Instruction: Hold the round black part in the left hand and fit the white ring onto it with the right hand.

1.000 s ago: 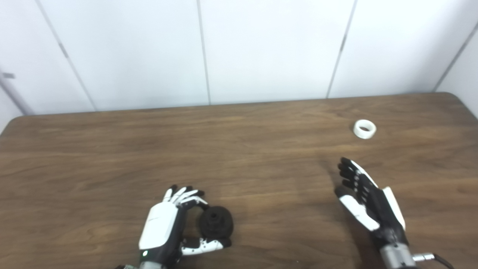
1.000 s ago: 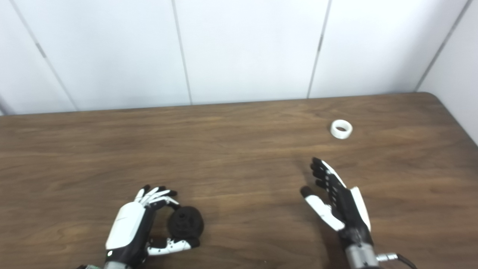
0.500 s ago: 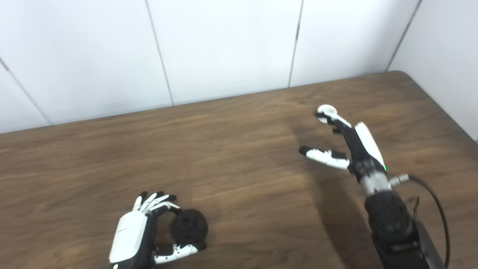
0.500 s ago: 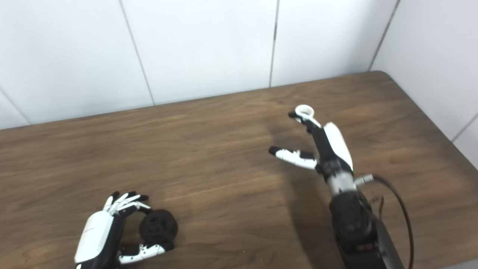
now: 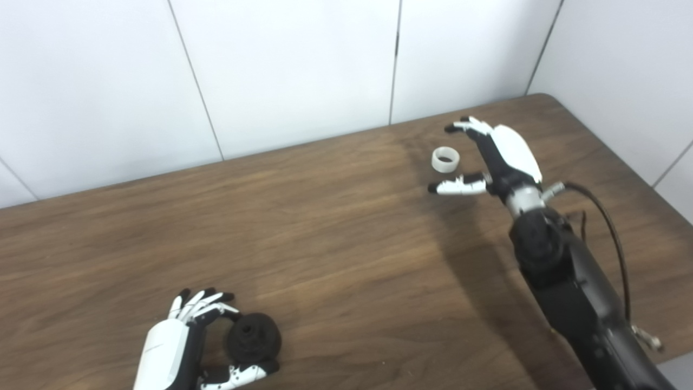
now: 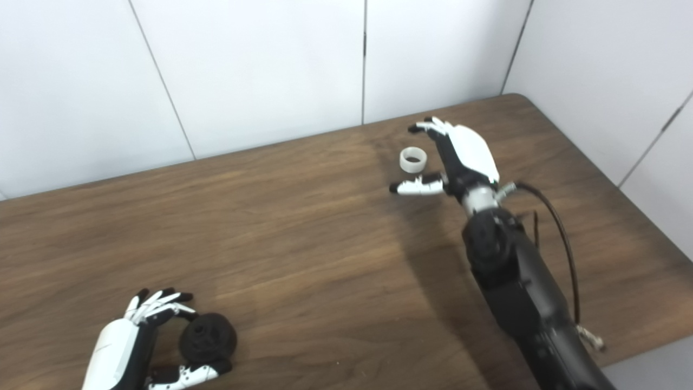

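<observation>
The round black part (image 5: pixel 253 340) rests on the wooden table (image 5: pixel 335 244) at the near left. My left hand (image 5: pixel 173 346) is curled around it, fingers on its upper left rim and thumb under its near edge. The white ring (image 5: pixel 445 159) lies flat on the table at the far right. My right hand (image 5: pixel 490 157) hovers open beside it. Its fingers (image 5: pixel 470 126) arch past the ring's far side, and its thumb (image 5: pixel 455 187) sticks out on the near side. Neither touches the ring. In the right eye view the ring (image 6: pixel 413 159) sits in that same gap.
White wall panels (image 5: pixel 298 70) stand right behind the table's far edge. The table's rounded far right corner (image 5: pixel 541 98) and its right edge are close to my right arm. A black cable (image 5: pixel 612 233) loops along the right forearm.
The camera has panned to the right. My right hand has reached forward from the near table to the ring and now brackets it. The left hand keeps its hold on the black part.
</observation>
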